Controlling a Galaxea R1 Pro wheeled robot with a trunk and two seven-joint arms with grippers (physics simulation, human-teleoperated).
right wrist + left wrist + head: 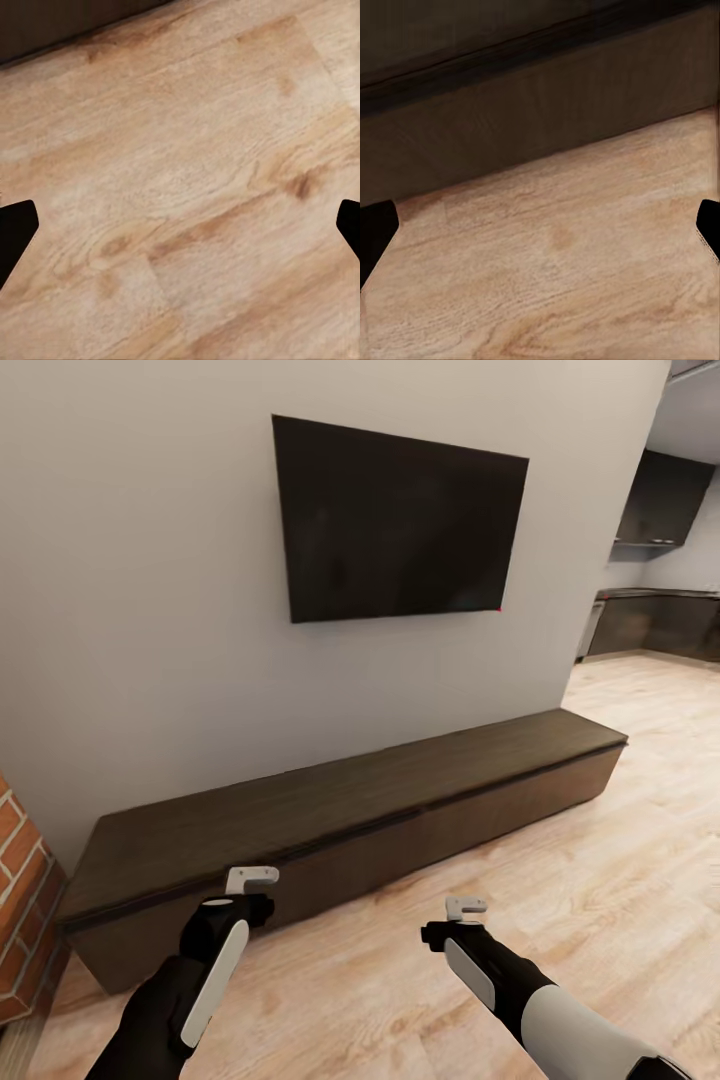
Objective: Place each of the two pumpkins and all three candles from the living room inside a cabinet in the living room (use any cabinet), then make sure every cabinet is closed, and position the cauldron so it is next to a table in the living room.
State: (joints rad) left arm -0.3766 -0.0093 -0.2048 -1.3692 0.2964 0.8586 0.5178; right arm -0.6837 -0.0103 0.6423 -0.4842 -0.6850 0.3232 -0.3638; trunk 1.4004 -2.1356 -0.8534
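Note:
The long, low, dark brown cabinet (350,810) runs along the white wall in the head view, all its flat fronts shut and its top bare. My left gripper (250,879) hovers just in front of the cabinet's left part, above the floor. My right gripper (465,907) hangs over the wooden floor a little further from the cabinet. In the left wrist view the cabinet's front (532,112) meets the floor, and both dark fingertips (375,232) stand wide apart with nothing between them. The right wrist view shows floor planks between widely spread fingertips (15,232). Both grippers are open and empty.
A black TV (400,520) hangs on the wall above the cabinet. A brick wall (20,900) stands at the left edge. Pale wood floor (620,840) stretches right toward dark kitchen units (660,620) in the far right corner.

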